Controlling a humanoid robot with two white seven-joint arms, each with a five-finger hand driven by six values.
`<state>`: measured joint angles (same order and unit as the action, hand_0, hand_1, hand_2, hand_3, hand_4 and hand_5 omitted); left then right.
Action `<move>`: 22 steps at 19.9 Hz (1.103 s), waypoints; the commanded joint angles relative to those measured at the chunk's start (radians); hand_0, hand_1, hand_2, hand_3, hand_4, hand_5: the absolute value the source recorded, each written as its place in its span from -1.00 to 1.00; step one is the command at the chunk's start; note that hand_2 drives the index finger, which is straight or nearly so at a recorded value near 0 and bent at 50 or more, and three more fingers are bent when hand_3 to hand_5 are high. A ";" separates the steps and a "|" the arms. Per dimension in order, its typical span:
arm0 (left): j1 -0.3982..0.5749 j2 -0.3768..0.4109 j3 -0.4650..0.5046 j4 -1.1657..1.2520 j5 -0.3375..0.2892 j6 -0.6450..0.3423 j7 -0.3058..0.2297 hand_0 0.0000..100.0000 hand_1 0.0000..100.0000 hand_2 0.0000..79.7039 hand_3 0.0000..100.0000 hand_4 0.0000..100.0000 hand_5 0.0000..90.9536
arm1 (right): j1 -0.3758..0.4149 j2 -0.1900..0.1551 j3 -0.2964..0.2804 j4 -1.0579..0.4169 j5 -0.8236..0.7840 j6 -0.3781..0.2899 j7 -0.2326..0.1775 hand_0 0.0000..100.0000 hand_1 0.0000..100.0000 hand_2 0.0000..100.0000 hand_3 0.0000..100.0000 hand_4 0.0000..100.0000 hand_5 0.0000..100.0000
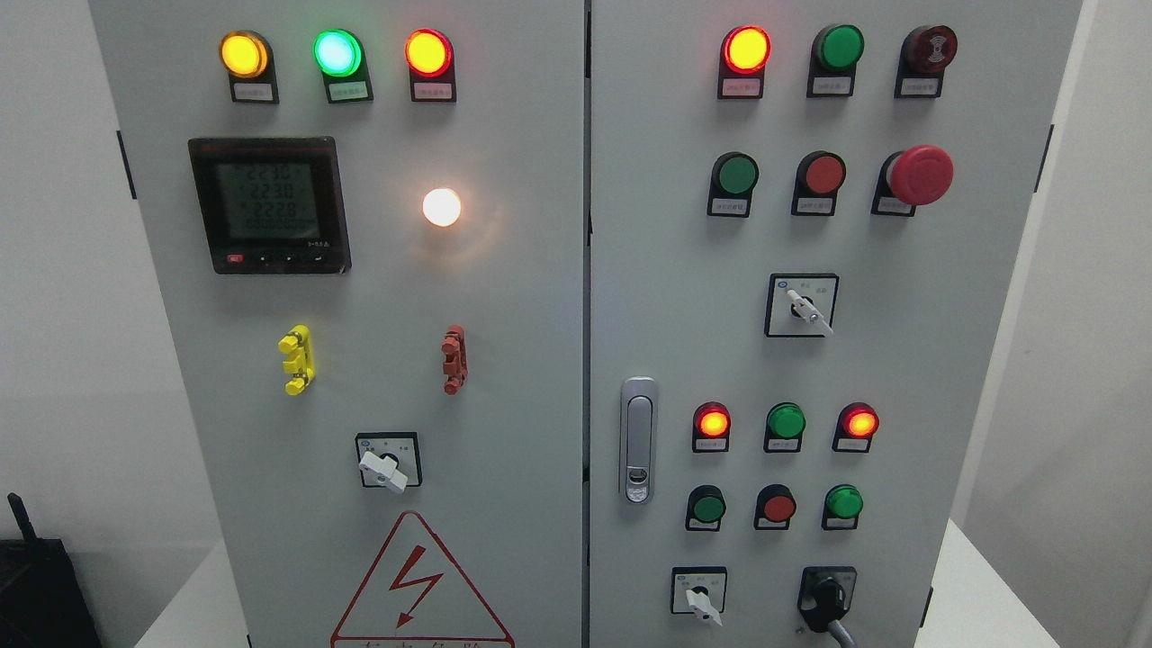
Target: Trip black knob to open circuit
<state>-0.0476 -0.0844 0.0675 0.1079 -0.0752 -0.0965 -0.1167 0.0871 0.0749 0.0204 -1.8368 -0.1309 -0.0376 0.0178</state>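
Black knob point(824, 601) at 5 o'clock of frame, bottom of right cabinet door point(900, 360), pointer angled toward 5 o'clock, tip near frame edge. White selector switch point(701, 601) just beside it at 9 o'clock. Row of three pushbuttons, green point(707, 507), red point(777, 507), green point(843, 501), at its 12 o'clock. Door handle point(638, 439) well apart at 10 o'clock. Red mushroom button point(920, 175) at frame's 2 o'clock. Neither robot hand visible; hand state can't tell. Nothing touching knob.
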 commanded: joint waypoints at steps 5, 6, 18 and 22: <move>0.000 0.000 0.000 -0.025 0.000 0.000 0.000 -0.76 -0.22 -1.00 -1.00 -1.00 -1.00 | -0.020 0.000 0.001 -0.001 -0.006 -0.001 0.001 -1.00 -1.00 -0.86 1.00 1.00 0.93; 0.000 0.000 0.000 -0.025 0.000 0.000 0.000 -0.76 -0.22 -1.00 -1.00 -1.00 -1.00 | -0.020 0.000 0.001 -0.001 -0.006 -0.001 0.001 -1.00 -1.00 -0.86 1.00 1.00 0.93; 0.000 0.000 0.000 -0.025 0.000 0.000 0.000 -0.76 -0.22 -1.00 -1.00 -1.00 -1.00 | -0.010 0.008 0.010 -0.002 -0.001 -0.001 0.001 -1.00 -1.00 -0.86 1.00 1.00 0.93; 0.000 0.000 0.000 -0.025 0.000 0.000 0.000 -0.76 -0.22 -1.00 -1.00 -1.00 -1.00 | -0.009 0.008 0.012 -0.004 0.001 -0.001 -0.001 -1.00 -1.00 -0.86 1.00 1.00 0.93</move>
<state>-0.0476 -0.0844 0.0675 0.1079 -0.0752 -0.0966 -0.1166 0.0763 0.0801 0.0030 -1.8381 -0.1316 -0.0380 0.0187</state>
